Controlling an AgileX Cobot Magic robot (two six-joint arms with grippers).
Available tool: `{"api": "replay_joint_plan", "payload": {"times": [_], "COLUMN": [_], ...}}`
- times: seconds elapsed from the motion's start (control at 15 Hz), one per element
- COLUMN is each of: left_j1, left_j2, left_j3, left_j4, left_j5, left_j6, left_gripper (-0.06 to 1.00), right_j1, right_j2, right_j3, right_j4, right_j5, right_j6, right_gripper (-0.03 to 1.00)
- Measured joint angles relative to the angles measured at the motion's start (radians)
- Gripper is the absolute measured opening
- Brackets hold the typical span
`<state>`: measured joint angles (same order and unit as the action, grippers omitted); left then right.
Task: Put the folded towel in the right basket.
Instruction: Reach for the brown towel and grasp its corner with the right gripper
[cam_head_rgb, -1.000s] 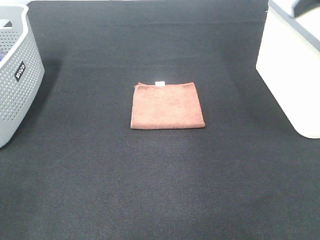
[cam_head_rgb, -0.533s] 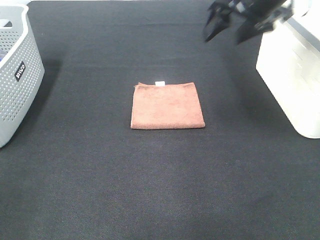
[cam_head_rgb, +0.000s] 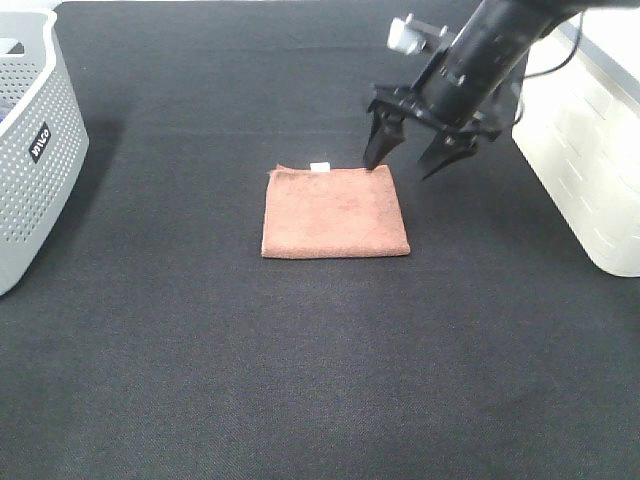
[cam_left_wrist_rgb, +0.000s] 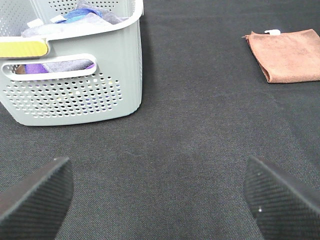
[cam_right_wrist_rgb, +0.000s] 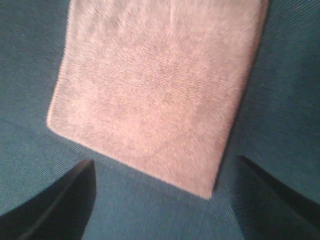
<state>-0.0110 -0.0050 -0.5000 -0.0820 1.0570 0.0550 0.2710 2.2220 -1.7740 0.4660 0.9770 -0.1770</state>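
In the exterior high view only, the right basket

My desk has a black cloth surface. I see the folded towel lying flat near its middle, a grey basket with holes at the left edge, and the white right basket at the right edge.

We see a black woven cloth spread over the whole work surface, brightly and evenly lit, with a soft shadow lying just beside the grey perforated basket.
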Motion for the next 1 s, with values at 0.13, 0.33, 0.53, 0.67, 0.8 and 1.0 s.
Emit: {"api": "replay_joint_plan", "payload": {"times": [0.13,0.33,0.53,0.67,0.8,1.0], "left_j1": [0.0,0.0,0.0,0.0,0.0,0.0], "left_j2": [0.0,0.0,0.0,0.0,0.0,0.0], "left_j3": [0.0,0.0,0.0,0.0,0.0,0.0], "left_j4": [0.0,0.0,0.0,0.0,0.0,0.0], "left_j5": [0.0,0.0,0.0,0.0,0.0,0.0], "left_j6": [0.0,0.0,0.0,0.0,0.0,0.0], "left_gripper": [0.88,0.88,0.88,0.88,0.88,0.88], "right_j1": [-0.014,-0.069,-0.074,-0.074,-0.073,-0.073], "right_j2": [0.075,0.142,0.16,0.178,0.191,0.215], "right_j3": [-0.053,-0.078,-0.078,-0.081,-0.081,-0.086], "right_j4": [0.049,0.145,0.13,0.119,0.119,0.153], "right_j5": [0.026,0.039,0.009,-0.008,-0.011,-0.011], "right_j6": [-0.002,-0.058,-0.074,-0.081,-0.091,-0.125], "right_gripper": [0.7,0.7,0.7,0.7,0.7,0.61]}}
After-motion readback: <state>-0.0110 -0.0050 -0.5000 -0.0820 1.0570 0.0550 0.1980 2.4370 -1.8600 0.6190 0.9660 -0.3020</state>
